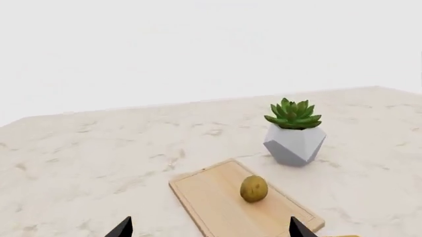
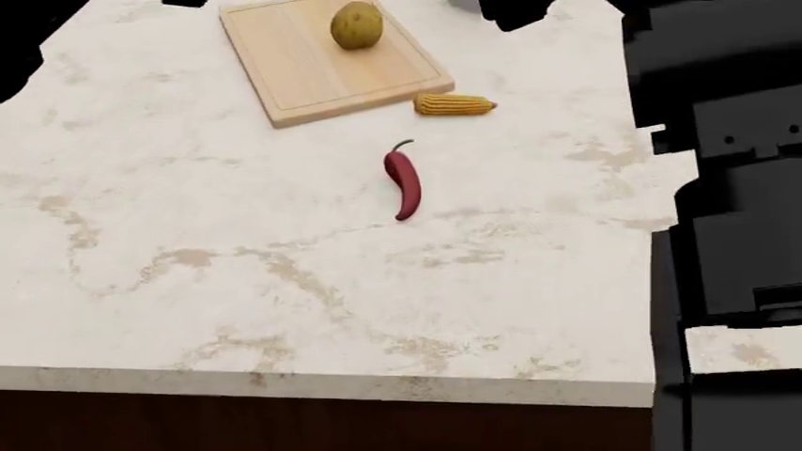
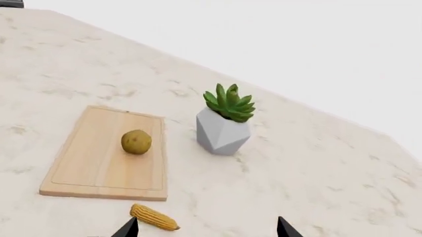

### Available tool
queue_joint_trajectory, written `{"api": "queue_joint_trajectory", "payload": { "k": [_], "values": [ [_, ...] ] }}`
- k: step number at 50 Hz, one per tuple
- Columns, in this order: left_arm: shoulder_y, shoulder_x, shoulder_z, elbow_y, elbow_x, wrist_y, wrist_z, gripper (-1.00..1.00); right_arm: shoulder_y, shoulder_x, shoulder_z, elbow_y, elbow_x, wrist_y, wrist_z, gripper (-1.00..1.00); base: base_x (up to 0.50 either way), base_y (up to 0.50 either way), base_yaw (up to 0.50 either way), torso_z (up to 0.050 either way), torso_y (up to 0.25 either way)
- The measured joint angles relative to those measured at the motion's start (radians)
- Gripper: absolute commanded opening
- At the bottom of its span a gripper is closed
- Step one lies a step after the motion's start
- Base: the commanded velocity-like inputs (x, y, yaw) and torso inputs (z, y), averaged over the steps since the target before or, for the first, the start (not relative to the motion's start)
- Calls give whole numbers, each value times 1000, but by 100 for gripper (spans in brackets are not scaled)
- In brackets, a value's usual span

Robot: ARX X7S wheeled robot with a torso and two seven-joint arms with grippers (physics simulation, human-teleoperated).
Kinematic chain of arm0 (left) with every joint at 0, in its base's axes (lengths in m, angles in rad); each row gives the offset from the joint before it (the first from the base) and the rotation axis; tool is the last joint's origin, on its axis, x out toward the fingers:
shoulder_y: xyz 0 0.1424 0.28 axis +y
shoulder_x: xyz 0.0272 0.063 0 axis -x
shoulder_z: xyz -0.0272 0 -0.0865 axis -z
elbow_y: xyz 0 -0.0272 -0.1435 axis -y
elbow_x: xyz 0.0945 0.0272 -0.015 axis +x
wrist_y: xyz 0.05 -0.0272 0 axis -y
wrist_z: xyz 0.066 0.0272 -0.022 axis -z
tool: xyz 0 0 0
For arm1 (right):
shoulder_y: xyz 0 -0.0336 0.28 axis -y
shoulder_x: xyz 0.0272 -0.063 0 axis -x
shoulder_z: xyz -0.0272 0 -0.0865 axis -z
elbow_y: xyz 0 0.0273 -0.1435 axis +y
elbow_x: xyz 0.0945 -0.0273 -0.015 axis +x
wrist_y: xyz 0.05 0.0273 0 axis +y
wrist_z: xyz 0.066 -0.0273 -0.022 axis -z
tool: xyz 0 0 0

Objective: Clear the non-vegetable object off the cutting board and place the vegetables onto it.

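Lump (image 2: 357, 25) sits on cutting board (image 2: 300, 70), corn cob (image 2: 454, 104) just beside its edge, chilli (image 2: 403, 182) on bench (image 2: 251, 282) | looks firm, rounded, likely to roll: pinch across its widest part | fingers (image 1: 122, 228) of both grippers apart, holding nothing.

Only the two dark fingertips (image 1: 120, 228) of the left gripper (image 1: 209, 229) enter its wrist view, the rest cut off; the right gripper (image 3: 205, 228) shows likewise. Beside the left gripper's tip, the cutting board's (image 1: 218, 202) near end and a yellow sliver of corn cob (image 1: 343, 236) run off-frame. Both arms appear in the head view.
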Motion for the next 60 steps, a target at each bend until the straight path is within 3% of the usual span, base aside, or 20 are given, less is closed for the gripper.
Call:
{"api": "queue_joint_trajectory", "payload": {
  "k": [18, 46, 60],
  "values": [
    [-140, 24, 42, -184, 22, 76, 41, 100, 141, -66, -23, 266, -53, -122, -67, 100, 500, 0, 0, 0, 0],
    [-151, 17, 54, -164, 9, 83, 22, 100, 140, -79, -1, 317, -89, -145, -102, 100, 500, 0, 0, 0, 1],
    [-155, 7, 50, -160, 0, 87, 12, 100, 143, -90, -33, 319, -113, -151, -125, 100, 500, 198, 0, 0, 1]
  ]
}}
